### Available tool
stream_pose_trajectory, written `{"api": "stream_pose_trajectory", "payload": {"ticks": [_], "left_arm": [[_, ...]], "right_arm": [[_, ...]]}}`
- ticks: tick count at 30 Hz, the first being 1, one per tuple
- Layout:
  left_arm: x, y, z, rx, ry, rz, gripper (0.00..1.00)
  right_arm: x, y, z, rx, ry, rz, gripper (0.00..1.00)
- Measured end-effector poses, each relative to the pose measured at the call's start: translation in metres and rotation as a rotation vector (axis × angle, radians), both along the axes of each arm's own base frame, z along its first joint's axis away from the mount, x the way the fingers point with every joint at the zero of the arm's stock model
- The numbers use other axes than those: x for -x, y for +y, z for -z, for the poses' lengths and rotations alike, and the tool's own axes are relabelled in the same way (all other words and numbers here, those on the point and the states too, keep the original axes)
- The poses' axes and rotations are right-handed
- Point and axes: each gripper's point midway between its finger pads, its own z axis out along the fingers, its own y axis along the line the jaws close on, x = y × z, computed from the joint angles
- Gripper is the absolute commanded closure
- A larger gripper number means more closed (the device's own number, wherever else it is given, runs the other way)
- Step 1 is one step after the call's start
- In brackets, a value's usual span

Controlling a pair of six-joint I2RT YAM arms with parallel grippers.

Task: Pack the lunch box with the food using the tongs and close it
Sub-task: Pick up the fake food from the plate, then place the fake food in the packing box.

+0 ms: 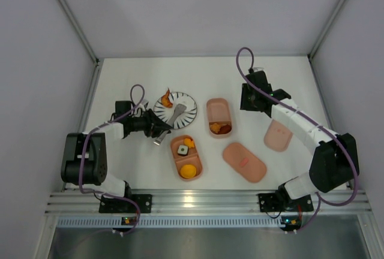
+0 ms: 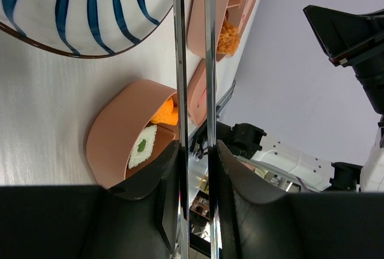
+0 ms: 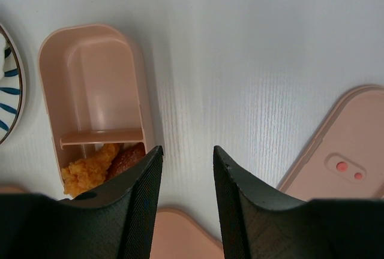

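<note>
The left arm rises from its base at the table's near edge, folds at the elbow by the left edge and reaches low and rightward toward the table's middle. The left gripper lies nearly level, its fingers pressed from both sides against the two thin arms of the tongs, with only a narrow gap between them. The right arm bends out near the right edge, its white forearm slanting back toward the far middle. The right gripper points downward above the table, jaws parted with nothing between the fingers.
</note>
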Motion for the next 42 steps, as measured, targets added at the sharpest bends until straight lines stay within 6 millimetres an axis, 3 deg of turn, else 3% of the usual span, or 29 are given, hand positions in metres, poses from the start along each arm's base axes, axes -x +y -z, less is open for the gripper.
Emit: {"api": "stream_pose_trajectory", "payload": {"ticks": [17,25,42], "left_arm": [[-0.001,-0.002,-0.041,-0.012,-0.139,0.003,1.0],[0.012,-0.038,-0.067,-0.011,-0.198,0.123,0.99],[0.016,-0.067,-0.07,-0.347,-0.333,0.258,0.99]], "right_arm": [[0.001,-0.002,-0.007,0.0,-0.02,0.007,0.61],[0.002,-0.004,-0.018,-0.006,-0.048,0.013,0.61],[0.008,-0.015,-0.041,-0.003,-0.107,0.044,0.61]]}}
